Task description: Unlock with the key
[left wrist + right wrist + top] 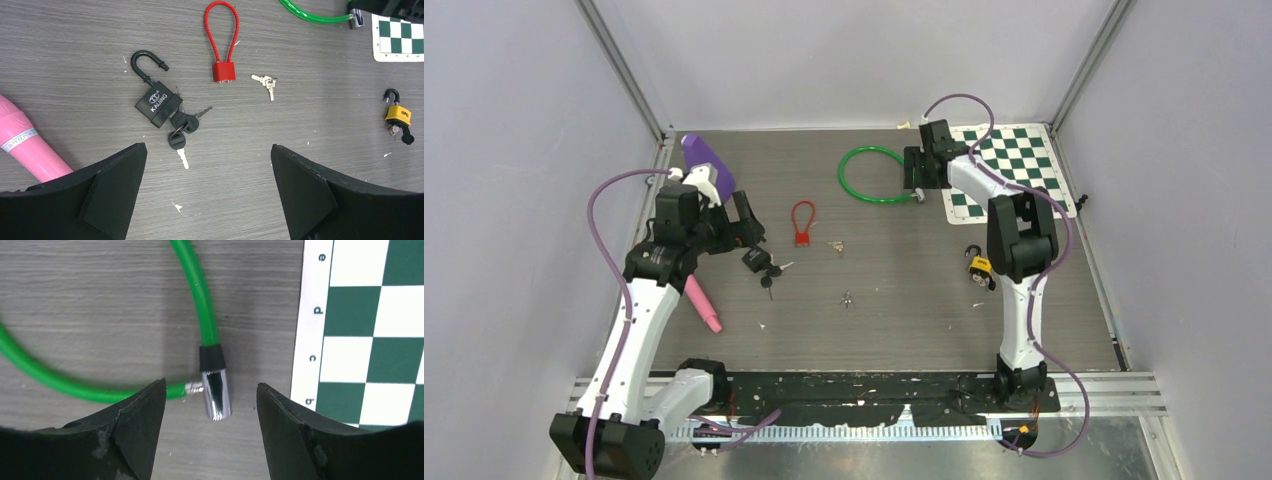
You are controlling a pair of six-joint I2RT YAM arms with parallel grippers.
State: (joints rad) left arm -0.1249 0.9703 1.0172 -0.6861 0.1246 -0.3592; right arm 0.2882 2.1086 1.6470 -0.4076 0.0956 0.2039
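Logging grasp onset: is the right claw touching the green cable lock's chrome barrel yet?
Apart. The right wrist view shows the chrome barrel between the fingers of the right claw, with bare table visible on both sides of it.

A grey wood-grain table (904, 330) sits between plain pale walls (854, 60), metal posts (624, 70) at its far corners.

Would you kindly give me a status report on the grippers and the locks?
Left gripper open, above black padlock, shackle open, keys at its base. Right gripper open, astride chrome barrel of green cable lock, not touching. Nothing blocking the barrel.
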